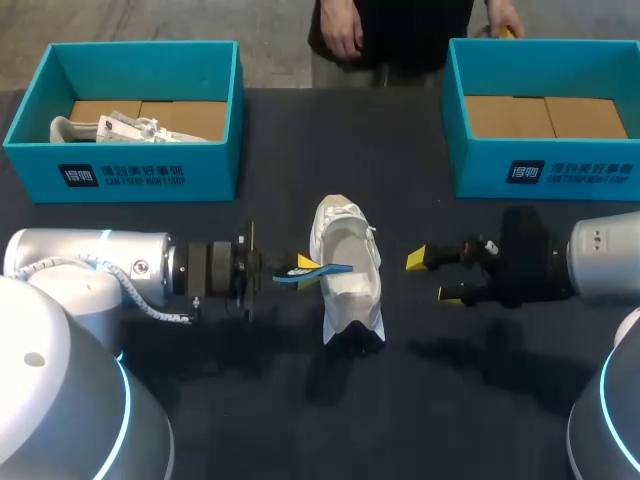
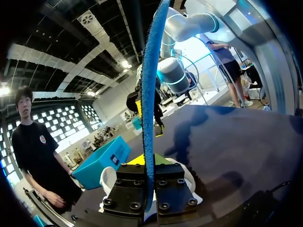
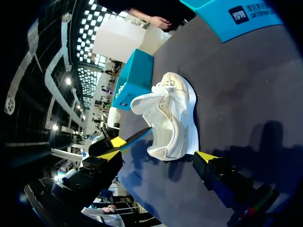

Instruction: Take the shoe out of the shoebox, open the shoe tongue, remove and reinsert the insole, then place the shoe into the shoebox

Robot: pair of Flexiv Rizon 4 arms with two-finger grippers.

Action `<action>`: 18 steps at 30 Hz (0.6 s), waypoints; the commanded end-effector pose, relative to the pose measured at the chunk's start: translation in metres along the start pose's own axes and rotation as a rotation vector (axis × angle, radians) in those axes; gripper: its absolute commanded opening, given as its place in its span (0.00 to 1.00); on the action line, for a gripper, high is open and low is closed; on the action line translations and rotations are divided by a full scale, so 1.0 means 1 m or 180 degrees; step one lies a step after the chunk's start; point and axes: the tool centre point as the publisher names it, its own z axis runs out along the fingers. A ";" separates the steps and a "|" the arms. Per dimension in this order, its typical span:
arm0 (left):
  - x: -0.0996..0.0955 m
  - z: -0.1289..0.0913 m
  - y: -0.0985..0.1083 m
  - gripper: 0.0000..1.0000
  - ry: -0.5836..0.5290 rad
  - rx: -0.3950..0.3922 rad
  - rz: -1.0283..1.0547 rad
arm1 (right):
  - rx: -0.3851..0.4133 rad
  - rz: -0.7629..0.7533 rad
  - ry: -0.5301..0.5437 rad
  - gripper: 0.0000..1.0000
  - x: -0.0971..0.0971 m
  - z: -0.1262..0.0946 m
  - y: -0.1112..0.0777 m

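At the middle of the table, the left gripper (image 1: 303,268) is clamped on a thin blue insole (image 1: 325,270), its yellow tips pressed together on either flat side. In the left wrist view the insole stands edge-on between the fingers and runs straight out ahead of them. Its free end reaches over the opening of the white shoe (image 1: 350,285); I cannot tell whether the two touch.

The shoe rests on the dark table (image 1: 280,420) just past the left gripper's tips, between the two grippers, with its laced end toward the boxes and its tongue pulled wide open. On the shoe's other side the right gripper (image 1: 435,277) hovers near it with its fingers spread well apart and nothing between them. It points at the shoe and is clear of it.

Farther back, well apart from the shoe, stand two teal boxes. The left shoebox (image 1: 125,165) has a second white shoe (image 1: 110,128) lying in it. The right shoebox (image 1: 545,165) shows its brown cardboard floor.
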 end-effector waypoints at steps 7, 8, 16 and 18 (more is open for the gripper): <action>-0.002 0.001 -0.015 0.00 -0.0076 0.0092 0.0026 | -0.0005 0.0004 -0.0013 1.00 0.001 0.000 -0.001; -0.002 0.001 -0.015 0.00 -0.0076 0.0092 0.0026 | -0.0005 0.0004 -0.0013 1.00 0.001 0.000 -0.001; -0.001 0.007 -0.018 0.00 -0.0080 0.0149 0.0036 | -0.0005 0.0004 -0.0013 1.00 0.001 0.000 -0.001; -0.001 0.008 -0.018 0.00 -0.0077 0.0150 0.0038 | -0.0005 0.0004 -0.0013 1.00 0.001 0.000 -0.001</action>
